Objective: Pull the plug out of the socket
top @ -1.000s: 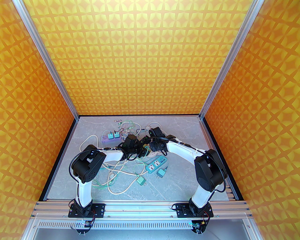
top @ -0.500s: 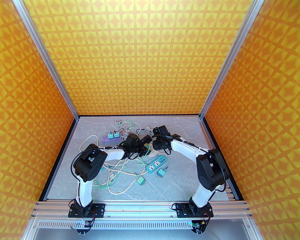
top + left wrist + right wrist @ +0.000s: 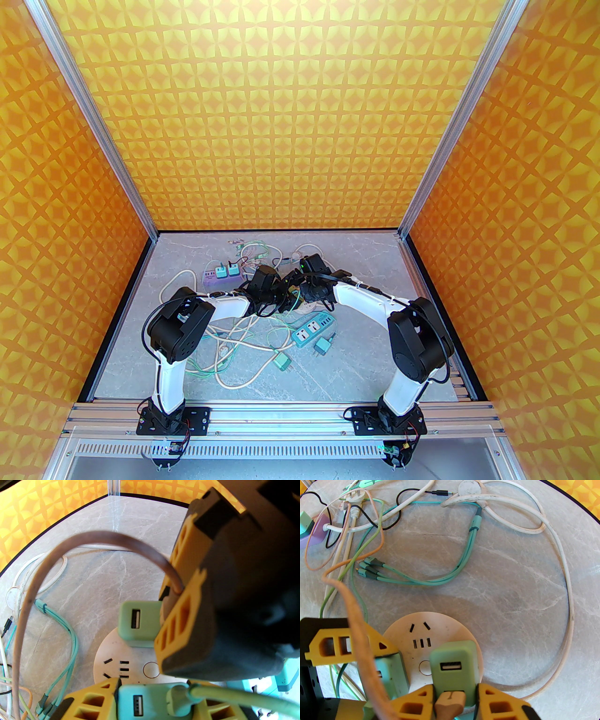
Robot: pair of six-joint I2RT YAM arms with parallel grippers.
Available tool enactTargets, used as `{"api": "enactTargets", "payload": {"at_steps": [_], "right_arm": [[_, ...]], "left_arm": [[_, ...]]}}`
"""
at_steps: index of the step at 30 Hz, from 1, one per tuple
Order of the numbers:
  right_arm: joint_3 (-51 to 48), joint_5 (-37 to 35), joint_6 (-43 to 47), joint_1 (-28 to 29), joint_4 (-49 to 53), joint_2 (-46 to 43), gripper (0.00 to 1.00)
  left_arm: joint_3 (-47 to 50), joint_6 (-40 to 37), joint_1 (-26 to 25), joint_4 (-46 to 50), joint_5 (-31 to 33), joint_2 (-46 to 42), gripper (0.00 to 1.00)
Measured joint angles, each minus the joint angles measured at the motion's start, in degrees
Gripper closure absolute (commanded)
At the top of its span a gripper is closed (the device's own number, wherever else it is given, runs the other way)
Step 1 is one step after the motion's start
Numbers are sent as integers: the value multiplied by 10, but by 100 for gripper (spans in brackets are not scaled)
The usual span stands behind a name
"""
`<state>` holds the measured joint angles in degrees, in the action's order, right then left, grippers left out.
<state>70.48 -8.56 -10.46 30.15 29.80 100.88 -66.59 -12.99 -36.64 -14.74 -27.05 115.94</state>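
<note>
A round beige socket [image 3: 445, 630] lies on the grey table, seen in the top view [image 3: 307, 307] under both wrists. A green USB plug [image 3: 452, 667] stands in it with a tan cable connector in its side. My right gripper [image 3: 454, 698] is shut on this green plug. A teal USB plug [image 3: 138, 702] with a green cable sits at the socket's edge, and my left gripper [image 3: 150, 702] is shut on it. In the left wrist view the right gripper's yellow fingers [image 3: 180, 625] flank the green plug [image 3: 138, 623] above the socket [image 3: 112, 658].
A teal power strip [image 3: 313, 330] lies just in front of the socket, with two loose teal chargers [image 3: 281, 362] nearer the front. A purple strip [image 3: 218, 276] holding two chargers sits at the back left. Tangled white, green and teal cables [image 3: 431, 578] spread around.
The right wrist swung slightly right and back, then returned toward the socket. The left arm edged a little to the right. Both grips look unchanged.
</note>
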Motion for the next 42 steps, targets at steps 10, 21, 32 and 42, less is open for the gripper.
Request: {"api": "enactTargets", "payload": {"at_steps": [10,21,32,42], "right_arm": [[-16,104,-7,-65,-18,-15,74],[-12,29,-20,-12,-18,-7,74],[-19,41,-24,-30,-24,-16,75],[-24,111,-29,-71,-27,-31,74]], "left_arm": [[-6,-4,-1,-7,0,8,65],[-7,-6,1,-4,0,8,65],[-11,-9,2,4,-4,8,65],[-17,-8,-1,-4,-4,16,65]]}}
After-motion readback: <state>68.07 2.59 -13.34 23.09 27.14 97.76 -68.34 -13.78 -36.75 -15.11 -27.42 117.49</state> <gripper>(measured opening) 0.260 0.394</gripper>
